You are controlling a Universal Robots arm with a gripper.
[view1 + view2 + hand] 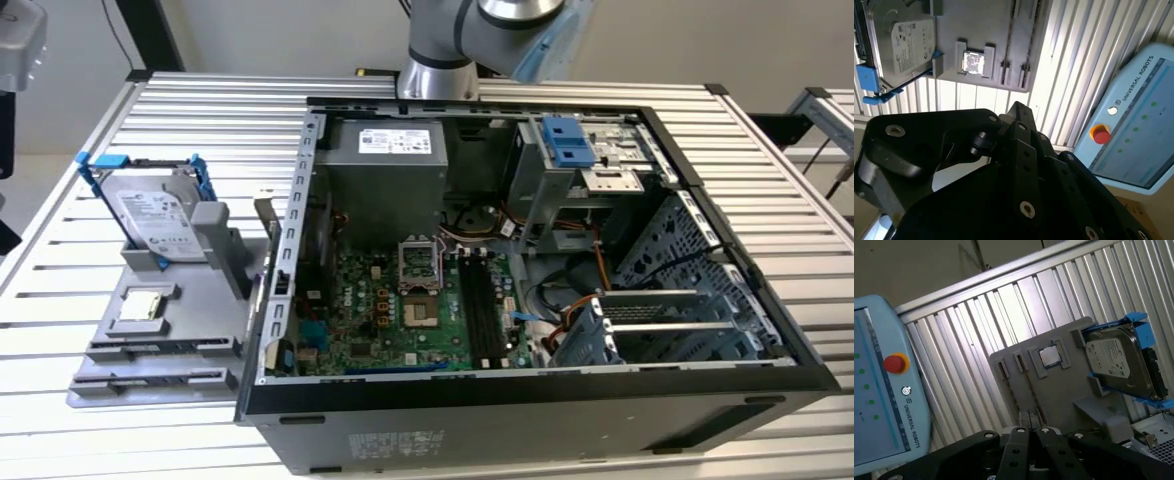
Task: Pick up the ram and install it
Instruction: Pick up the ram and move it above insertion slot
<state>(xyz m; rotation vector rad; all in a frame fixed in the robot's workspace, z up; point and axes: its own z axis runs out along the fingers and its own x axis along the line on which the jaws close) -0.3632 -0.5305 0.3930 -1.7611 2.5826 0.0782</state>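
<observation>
Tool (1030, 421): fingertips closed together, grasping nothing, high above the bench (47, 320). The ram (1013, 391) stands on edge in a narrow slot of the grey fixture (207, 300), below the tool, at the exterior view's left of the open case (534, 395). Its long axis follows the slot. The fixture also holds a hard drive (154, 225) and a chip (143, 303).

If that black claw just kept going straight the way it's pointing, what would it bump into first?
Most likely the grey holder, right at its two long narrow slots: the claw points at them in the first wrist view. How far off is unclear.
</observation>
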